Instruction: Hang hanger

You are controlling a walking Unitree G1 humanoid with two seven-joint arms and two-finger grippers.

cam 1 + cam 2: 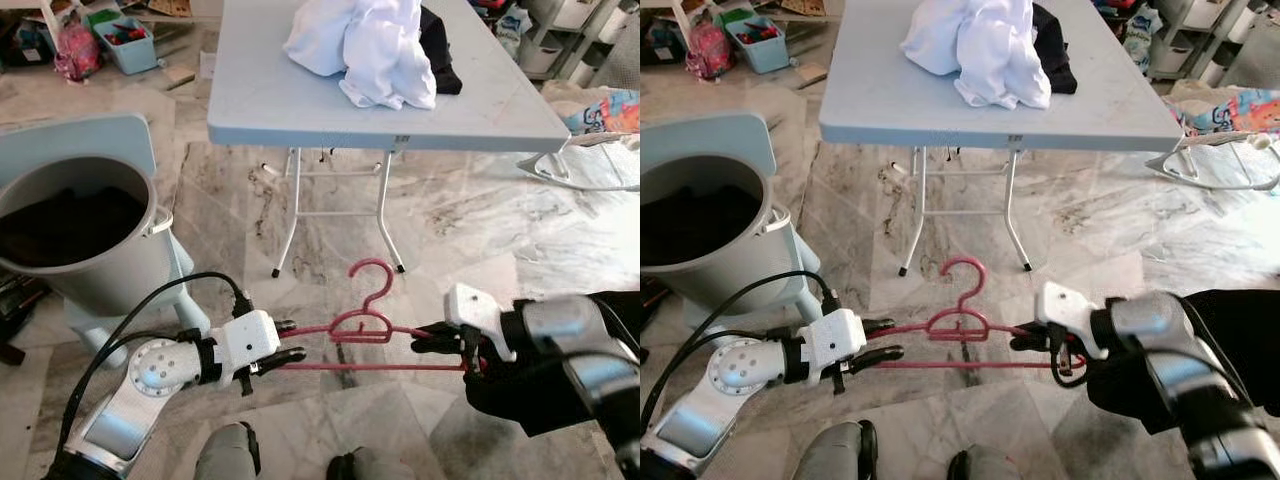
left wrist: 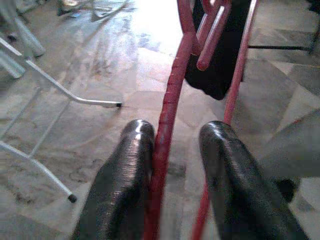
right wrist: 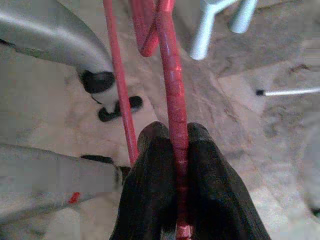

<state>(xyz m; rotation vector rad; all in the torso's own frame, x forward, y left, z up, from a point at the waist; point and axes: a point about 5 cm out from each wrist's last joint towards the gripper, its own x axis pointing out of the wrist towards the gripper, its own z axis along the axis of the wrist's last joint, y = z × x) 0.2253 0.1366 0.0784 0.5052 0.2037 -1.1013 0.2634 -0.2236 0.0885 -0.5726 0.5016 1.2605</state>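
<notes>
A red hanger (image 1: 365, 325) hangs level above the marble floor, hook pointing up, between my two grippers. My right gripper (image 1: 440, 340) is shut on the hanger's right shoulder; in the right wrist view both fingers (image 3: 150, 165) press the red bar (image 3: 171, 75). My left gripper (image 1: 293, 340) is at the hanger's left end and stands open. In the left wrist view the red shoulder bar (image 2: 167, 115) runs between the two fingers, resting against one finger (image 2: 127, 165) with a gap to the other.
A grey folding table (image 1: 280, 100) stands ahead with a heap of white and black clothes (image 1: 370, 50) on it, its legs (image 1: 290, 215) just beyond the hanger. A grey bin (image 1: 100, 270) with dark contents is at my left. Clutter lines the back and right.
</notes>
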